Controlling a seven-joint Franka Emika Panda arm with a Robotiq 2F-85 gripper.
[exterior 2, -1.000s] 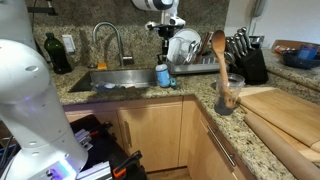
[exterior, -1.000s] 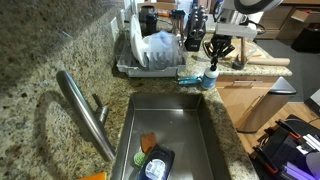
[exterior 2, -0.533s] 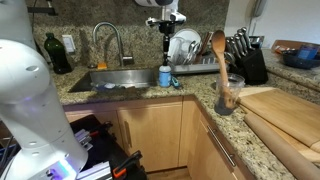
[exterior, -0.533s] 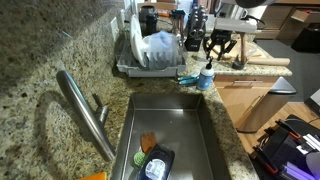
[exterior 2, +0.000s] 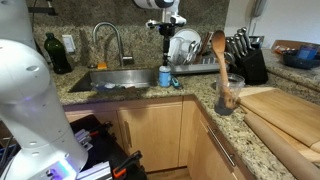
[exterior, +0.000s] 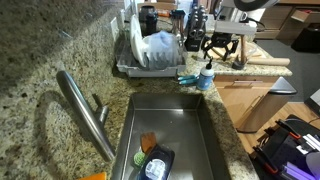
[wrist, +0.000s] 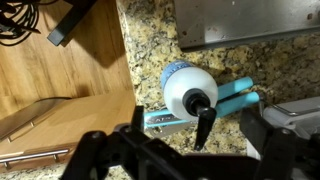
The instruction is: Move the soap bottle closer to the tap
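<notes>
Gripper (exterior: 218,46) hangs open above the upright soap bottle (exterior: 206,78) on the counter (wrist: 150,50) beside the sink (exterior: 190,130). A teal can opener (wrist: 236,98) touches the bottle.

A teal can opener (wrist: 236,98) lies flat on the granite tabletop (wrist: 150,50), directly below the jaws. A dish rack (exterior: 150,62) stands near the jaws. The sink (exterior: 188,125) and the knife block (exterior 2: 246,62) are farther off.
</notes>
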